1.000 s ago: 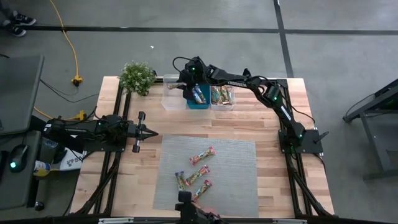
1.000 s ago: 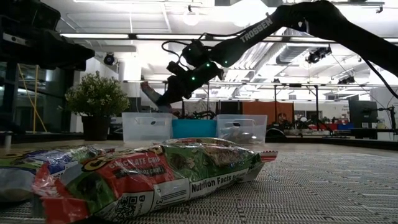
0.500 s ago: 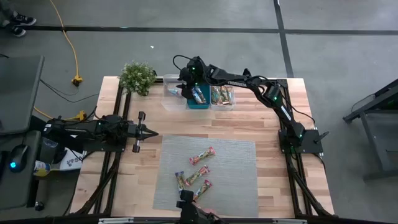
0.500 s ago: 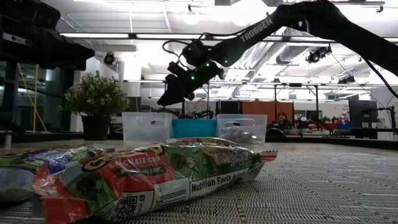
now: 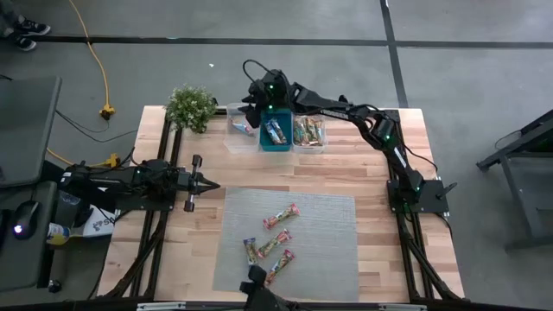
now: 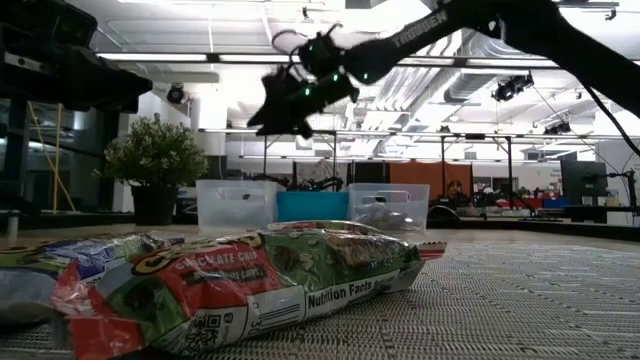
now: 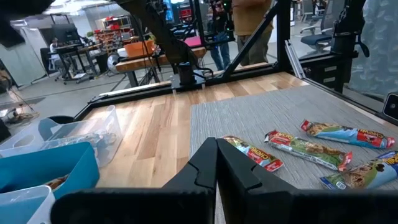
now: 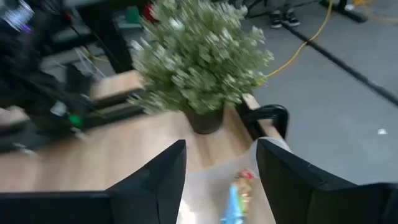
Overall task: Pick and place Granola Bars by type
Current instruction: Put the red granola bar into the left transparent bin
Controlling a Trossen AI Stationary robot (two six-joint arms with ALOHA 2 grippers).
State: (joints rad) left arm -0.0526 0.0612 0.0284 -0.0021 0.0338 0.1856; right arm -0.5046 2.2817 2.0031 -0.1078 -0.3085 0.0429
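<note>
Glossy foil-wrapped granola bars lie on a matt woven mat over smooth wood table.

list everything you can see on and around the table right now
granola bars: four loose on the grey mat, pink, green and yellow wrappers; more in all three bins
mat: one, grey, middle of the table
clear bin: one, left of the row at the far edge, one bar inside
teal bin: one, middle of the row
second clear bin: one, right of the row
plant: one, green, far left corner
yellow cable: one, on the floor
left gripper: shut, left of the mat
right gripper: open, empty, above the left clear bin
</note>
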